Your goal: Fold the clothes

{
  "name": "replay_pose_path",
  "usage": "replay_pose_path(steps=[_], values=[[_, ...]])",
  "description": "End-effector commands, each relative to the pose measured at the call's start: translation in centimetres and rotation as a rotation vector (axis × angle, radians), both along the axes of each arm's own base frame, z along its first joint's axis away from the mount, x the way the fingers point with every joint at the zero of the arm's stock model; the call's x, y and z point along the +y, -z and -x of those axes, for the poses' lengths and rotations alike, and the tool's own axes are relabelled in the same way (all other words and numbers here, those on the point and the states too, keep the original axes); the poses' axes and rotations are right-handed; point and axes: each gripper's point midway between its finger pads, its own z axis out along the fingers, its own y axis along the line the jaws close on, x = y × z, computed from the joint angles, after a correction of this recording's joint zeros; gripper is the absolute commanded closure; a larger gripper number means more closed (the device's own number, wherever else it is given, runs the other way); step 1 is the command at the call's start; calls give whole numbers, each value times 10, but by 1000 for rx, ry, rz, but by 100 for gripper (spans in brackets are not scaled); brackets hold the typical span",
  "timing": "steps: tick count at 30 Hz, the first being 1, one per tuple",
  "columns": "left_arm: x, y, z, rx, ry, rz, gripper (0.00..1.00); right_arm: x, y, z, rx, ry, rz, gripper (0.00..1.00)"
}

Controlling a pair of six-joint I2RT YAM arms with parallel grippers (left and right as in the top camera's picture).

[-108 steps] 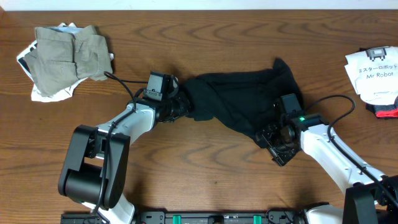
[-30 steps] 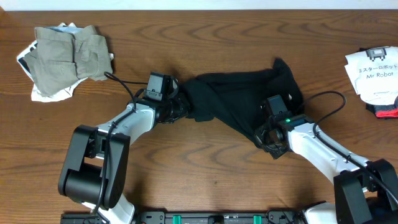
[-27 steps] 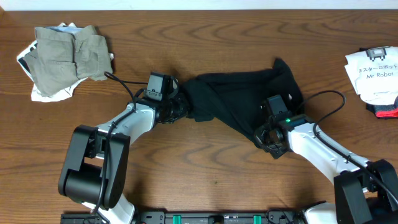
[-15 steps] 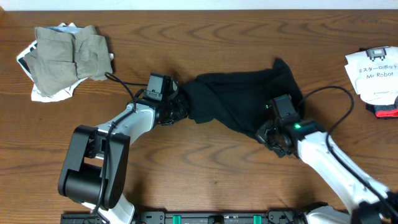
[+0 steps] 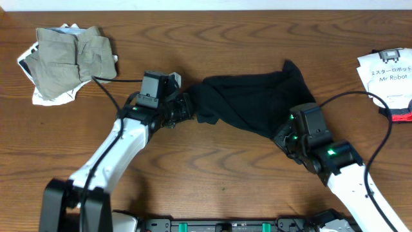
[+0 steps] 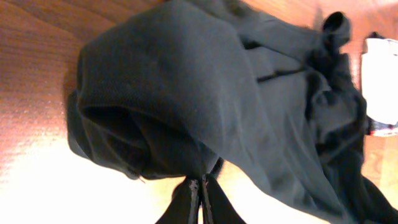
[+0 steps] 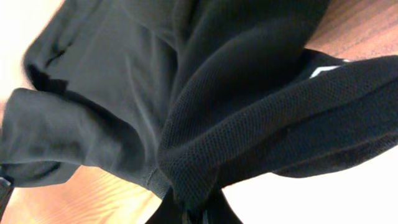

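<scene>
Left pincer (image 5: 191,111) clamped tight on the black shirt (image 5: 248,103) at its left end, and right pincer (image 5: 283,137) clenched on the lower right corner. The shirt is bunched between them, mid-bench (image 5: 212,183). Khaki-grey garment (image 5: 71,57) sits far left, white printed garment (image 5: 385,74) far right.

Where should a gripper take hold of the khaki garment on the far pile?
On the khaki garment, probably the corner nearest the black shirt: it lies on bare table, past the white garment underneath, so come down from that side.
</scene>
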Motion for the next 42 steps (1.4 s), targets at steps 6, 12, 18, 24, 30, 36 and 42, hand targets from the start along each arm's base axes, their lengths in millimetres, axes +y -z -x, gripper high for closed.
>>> replay_pose_path(steps=[6, 12, 18, 24, 30, 36, 42], values=[[6, -45, 23, -96, 43, -2, 94, -19, -48, 3, -101, -36, 89, 99], [16, -63, 42, -125, 41, -36, 94, -39, -115, 7, -161, -106, 213, 99], [22, -101, 63, -226, 48, -19, 94, -53, -169, 14, -230, -118, 259, 99], [32, -147, 90, -339, 35, 0, 94, -64, -204, 20, -287, -120, 287, 99], [49, -187, 116, -433, -1, -29, 94, -76, -221, 24, -315, -94, 327, 99], [60, -219, 129, -485, -14, -73, 94, -79, -245, 25, -380, -90, 338, 99], [68, -240, 136, -527, -29, -104, 94, -87, -267, 26, -437, -63, 376, 99]])
